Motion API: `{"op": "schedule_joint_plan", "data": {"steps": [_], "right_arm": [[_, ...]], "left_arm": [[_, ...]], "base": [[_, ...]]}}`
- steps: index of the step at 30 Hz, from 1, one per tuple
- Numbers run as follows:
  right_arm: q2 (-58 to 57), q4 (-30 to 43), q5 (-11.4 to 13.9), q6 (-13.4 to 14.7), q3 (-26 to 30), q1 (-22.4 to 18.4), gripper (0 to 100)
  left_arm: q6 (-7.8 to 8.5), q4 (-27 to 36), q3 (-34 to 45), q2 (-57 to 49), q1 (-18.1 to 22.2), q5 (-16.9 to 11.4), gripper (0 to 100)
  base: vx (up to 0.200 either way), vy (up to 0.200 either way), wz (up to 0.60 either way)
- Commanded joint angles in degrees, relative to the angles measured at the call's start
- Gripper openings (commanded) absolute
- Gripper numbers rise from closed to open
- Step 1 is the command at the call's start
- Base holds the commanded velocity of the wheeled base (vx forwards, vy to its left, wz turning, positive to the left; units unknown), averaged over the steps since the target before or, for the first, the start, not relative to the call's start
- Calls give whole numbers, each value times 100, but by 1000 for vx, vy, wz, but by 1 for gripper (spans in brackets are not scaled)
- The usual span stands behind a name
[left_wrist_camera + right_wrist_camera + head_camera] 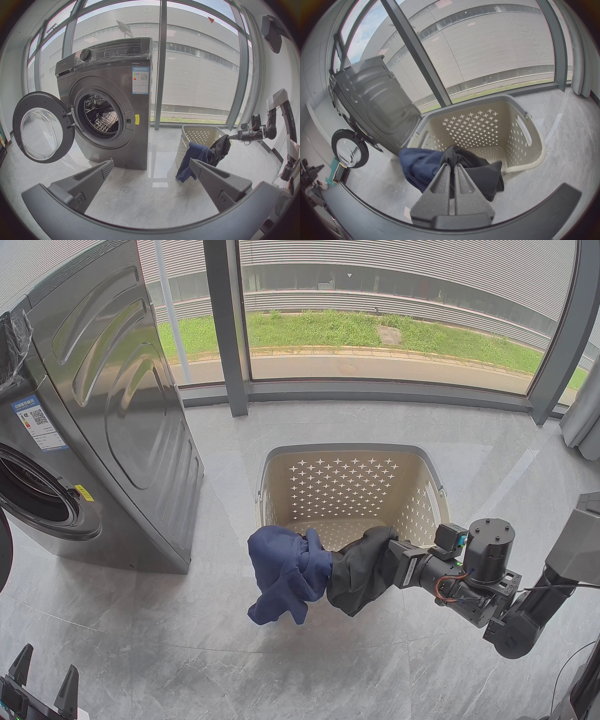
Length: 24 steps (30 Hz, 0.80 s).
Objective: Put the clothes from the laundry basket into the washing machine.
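Right hand (452,164) is clamped tight on a black garment (359,574), with both fingers pinched together over a bunched fold. It sits at 4 o'clock in the head view, and its arm comes in from the 3 o'clock edge. A blue garment (284,571) is tangled with the black one and hangs over the basket's near rim on the 9 o'clock side. Its loose end droops toward the floor (187,646). Both pieces are draped over the near rim of the laundry basket (350,447), at the basket's 6 o'clock.

The basket is cream with star-shaped holes and stands upright on the floor near frame centre. The window wall (375,334) is at 12 o'clock beyond it.

The washing machine (125,396) is at 9 to 10 o'clock, well apart from the clothes and just beside the basket's 9 o'clock side. Its round door (42,128) is swung fully open, and the metal drum (100,115) shows through the opening.

Left hand (150,162) has its jaws spread wide, gripping nothing. It is low at 7 o'clock in the head view, well above the floor. It faces the machine front, with the basket and hanging clothes farther off toward 2 o'clock.
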Motion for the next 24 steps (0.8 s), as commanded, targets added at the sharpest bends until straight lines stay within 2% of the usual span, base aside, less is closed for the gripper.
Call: {"op": "schedule_joint_plan", "data": {"steps": [1, 3, 4, 11, 17, 24], "right_arm": [[779, -113, 7, -113, -76, -80, 0], [928, -236, 16, -209, -146, -89, 0], [964, -254, 7, -227, -164, -89, 100], [1579, -271, 16, -403, -261, -203, 100], [1755, -254, 7, -429, -243, -177, 100], [2220, -263, 7, -438, -788, -195, 100]], "left_arm": [[-4, -5, 92, -75, -2, 2, 100], [-4, -5, 92, -75, -2, 2, 100], [-4, -5, 92, -75, -2, 2, 100], [-4, -5, 92, -75, -2, 2, 100], [-4, 4, 92, -75, -2, 2, 100], [-4, 4, 92, -75, -2, 2, 100]], "base": [[0, 0, 0], [0, 0, 0], [0, 0, 0], [0, 0, 0], [0, 0, 0], [0, 0, 0]]}}
